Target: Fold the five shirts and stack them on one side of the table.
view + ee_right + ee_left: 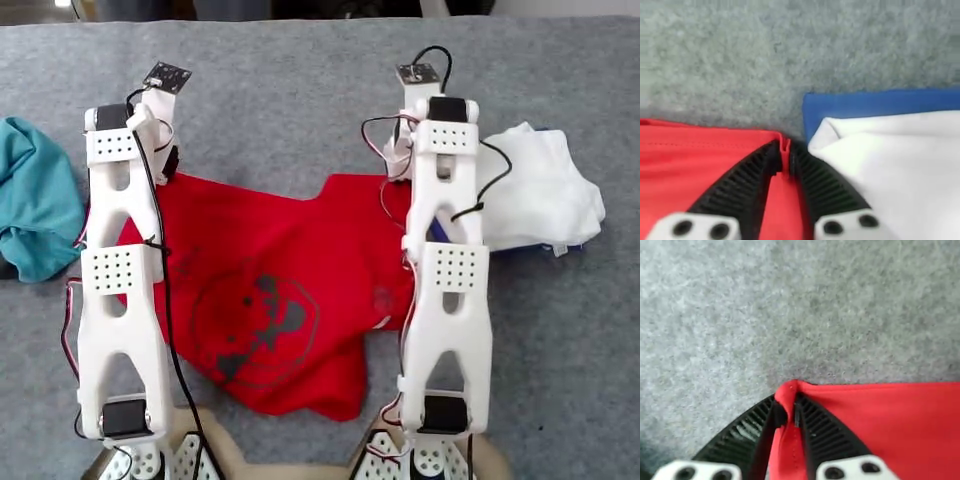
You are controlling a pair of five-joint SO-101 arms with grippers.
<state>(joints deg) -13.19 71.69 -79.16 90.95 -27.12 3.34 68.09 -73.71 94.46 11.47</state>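
Both grippers hold the far edge of the red shirt (270, 300), which lies spread, print side up, on the grey table cover (300, 90)

The left gripper (788, 412) has its fingers clamped on one far corner of the red shirt, and the right gripper (784, 155) is clamped on the other; a white shirt (540, 195) lies just beside that second corner on top of a blue shirt (865, 102), and a crumpled teal shirt (35, 200) lies apart from the red shirt, beyond the left arm
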